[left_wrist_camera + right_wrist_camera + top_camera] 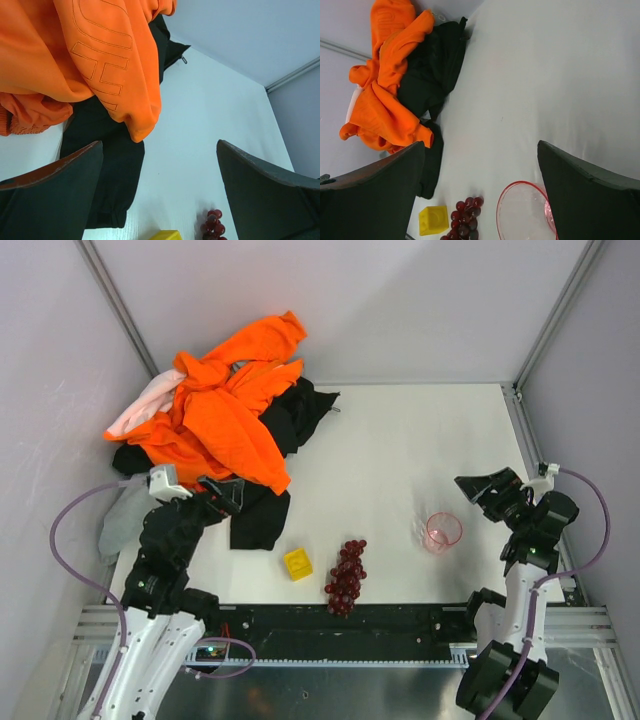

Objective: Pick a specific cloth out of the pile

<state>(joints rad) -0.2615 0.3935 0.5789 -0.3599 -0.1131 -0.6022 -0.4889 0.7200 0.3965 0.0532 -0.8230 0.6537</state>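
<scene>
Cloth (172,438) lies in the pile (250,425) just beyond the left hand (222,495), the nearer one; right hand (490,488) is well apart. Both hands spread wide, holding nothing.

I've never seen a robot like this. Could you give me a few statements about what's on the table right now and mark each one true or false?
1. The left claw and the right claw are both open and empty. True.
2. The yellow block sits inside the clear cup. False: it stands on the table beside the bunch of grapes, apart from the cup.
3. A black garment lies partly under the bright orange garment. True.
4. The pile of clothes fills the table's middle. False: it is heaped in the far left corner.
</scene>
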